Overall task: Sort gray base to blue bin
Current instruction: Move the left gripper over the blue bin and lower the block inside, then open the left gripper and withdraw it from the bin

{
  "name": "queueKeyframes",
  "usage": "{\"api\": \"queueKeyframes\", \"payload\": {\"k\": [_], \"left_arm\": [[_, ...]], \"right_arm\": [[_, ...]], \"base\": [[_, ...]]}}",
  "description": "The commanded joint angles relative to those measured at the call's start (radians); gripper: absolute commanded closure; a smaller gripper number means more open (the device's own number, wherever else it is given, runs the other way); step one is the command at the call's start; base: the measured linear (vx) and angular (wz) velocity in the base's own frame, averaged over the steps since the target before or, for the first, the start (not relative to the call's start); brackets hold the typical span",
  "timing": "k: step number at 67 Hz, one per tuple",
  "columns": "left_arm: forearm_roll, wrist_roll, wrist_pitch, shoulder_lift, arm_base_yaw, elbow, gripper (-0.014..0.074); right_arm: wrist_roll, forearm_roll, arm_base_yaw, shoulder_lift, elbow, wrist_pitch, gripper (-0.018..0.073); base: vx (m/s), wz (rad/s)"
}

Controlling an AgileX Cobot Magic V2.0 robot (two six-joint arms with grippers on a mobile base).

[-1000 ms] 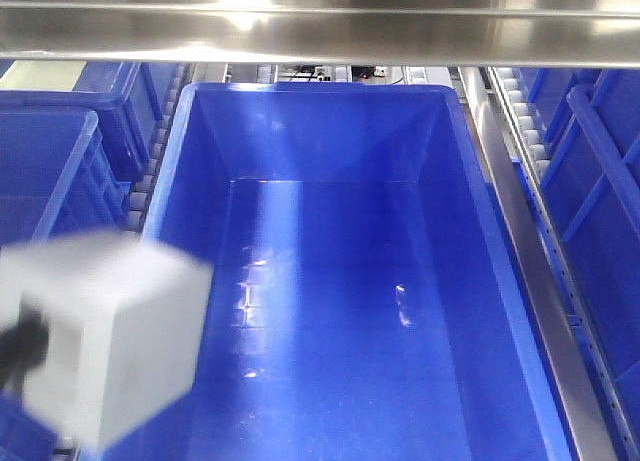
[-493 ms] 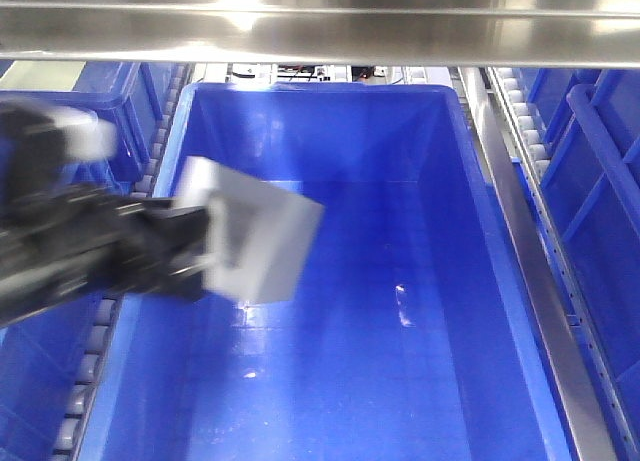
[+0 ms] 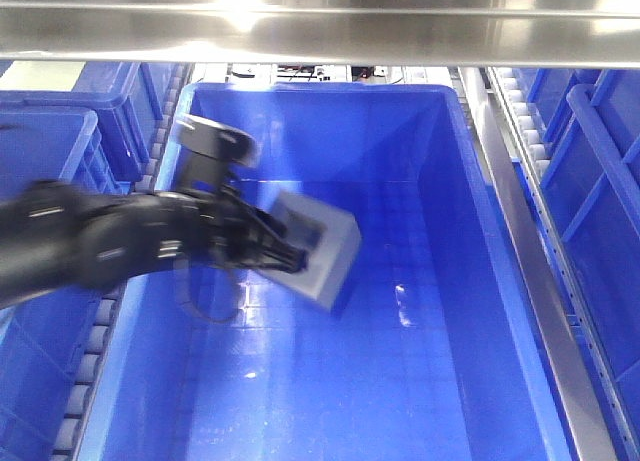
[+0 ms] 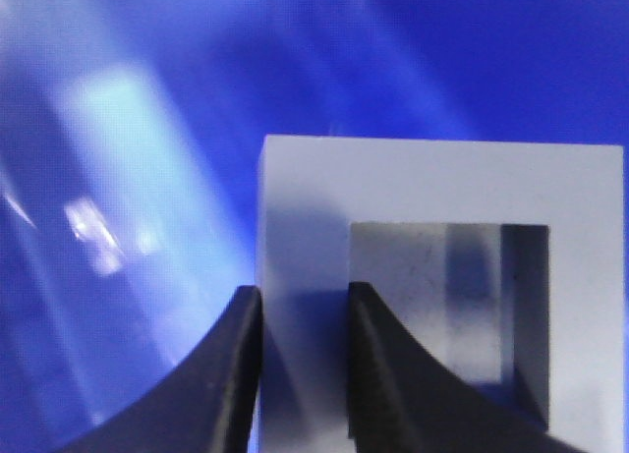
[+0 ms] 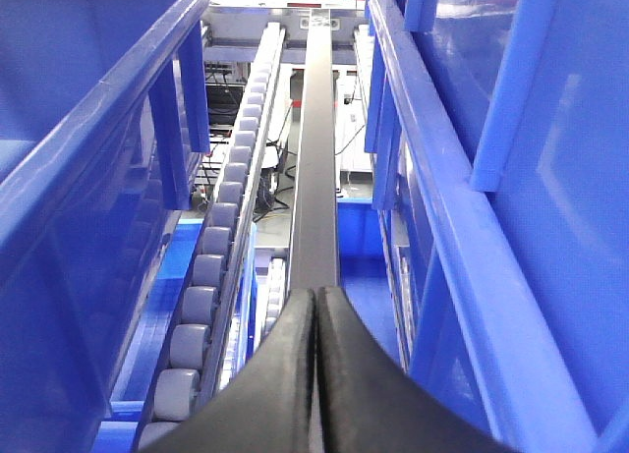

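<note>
Blue tubs are lined up on roller conveyor tracks (image 5: 211, 266) under a steel shelf rail (image 3: 320, 31). Over the blue bin (image 3: 455, 231), the gray base (image 3: 322, 249) is held tilted above the floor by the left gripper (image 4: 303, 374), whose fingers pinch one wall of the recessed opening. The right gripper (image 5: 314, 320) is seen pressed together, empty, between neighbouring tubs. For a clean drop, the block is best lowered nearer the floor and released away from the sloping walls.

No readable text, label, brand, number or sign shows in any view, neither on the blue bins nor on the gray block.
</note>
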State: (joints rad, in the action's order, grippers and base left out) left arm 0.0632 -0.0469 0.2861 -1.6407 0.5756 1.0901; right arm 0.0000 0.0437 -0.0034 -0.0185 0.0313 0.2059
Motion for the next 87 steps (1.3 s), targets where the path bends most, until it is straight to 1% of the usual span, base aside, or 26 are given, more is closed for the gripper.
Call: {"api": "queueKeyframes", "payload": {"k": [1,7,14,18,29,37,44,49,57,67,73,79,87], "left_arm": [[0.012,-0.003,-0.031,0.003,0.005,0.058,0.0593],[0.017,-0.003,-0.031,-0.019,0.005,0.059,0.0591],[0.050,-0.003,-0.032,-0.050,0.005,0.059,0.0587],[0.054,-0.003,-0.027,-0.062,0.005,0.059,0.0583],[0.054,0.008,-0.021,-0.075,0.005,0.059,0.0533],[0.054,0.027,-0.014,-0.075,0.005,0.059,0.0439],[0.057,0.027,-0.003,-0.073,0.005,0.059,0.0323],[0.077,0.027,0.006,-0.063,0.007,0.059,0.0242],[0.083,0.027,0.010,-0.021,0.007,0.059,0.0169],[0.082,0.027,0.028,0.068,0.007,0.058,0.0157],[0.070,0.047,0.053,0.126,0.019,0.058,0.0160],[0.061,0.047,0.080,0.181,0.046,0.057,0.0169],[0.062,0.088,0.125,0.256,0.098,0.055,0.0169]], "right_arm": [[-0.012,0.009,-0.002,-0.007,0.006,-0.081,0.0564],[-0.012,0.009,-0.002,-0.007,0.006,-0.081,0.0564],[-0.012,0.009,-0.002,-0.007,0.006,-0.081,0.0564],[-0.012,0.009,-0.002,-0.007,0.006,-0.081,0.0564],[-0.012,0.009,-0.002,-0.007,0.006,-0.081,0.0564],[-0.012,0.009,-0.002,-0.007,0.006,-0.081,0.0564],[-0.012,0.009,-0.002,-0.007,0.006,-0.081,0.0564],[-0.012,0.009,-0.002,-0.007,0.006,-0.081,0.0564],[-0.012,0.009,-0.002,-0.007,0.006,-0.081,0.0564],[-0.012,0.009,-0.002,-0.007,0.006,-0.081,0.0564],[-0.012,0.009,-0.002,-0.007,0.006,-0.078,0.0564],[-0.012,0.009,-0.002,-0.007,0.006,-0.080,0.0564],[-0.012,0.009,-0.002,-0.007,0.006,-0.080,0.0564]], "base": [[0.00,0.00],[0.00,0.00],[0.00,0.00],[0.00,0.00],[0.00,0.00],[0.00,0.00],[0.00,0.00],[0.00,0.00],[0.00,0.00],[0.00,0.00],[0.00,0.00],[0.00,0.00],[0.00,0.00]]}}
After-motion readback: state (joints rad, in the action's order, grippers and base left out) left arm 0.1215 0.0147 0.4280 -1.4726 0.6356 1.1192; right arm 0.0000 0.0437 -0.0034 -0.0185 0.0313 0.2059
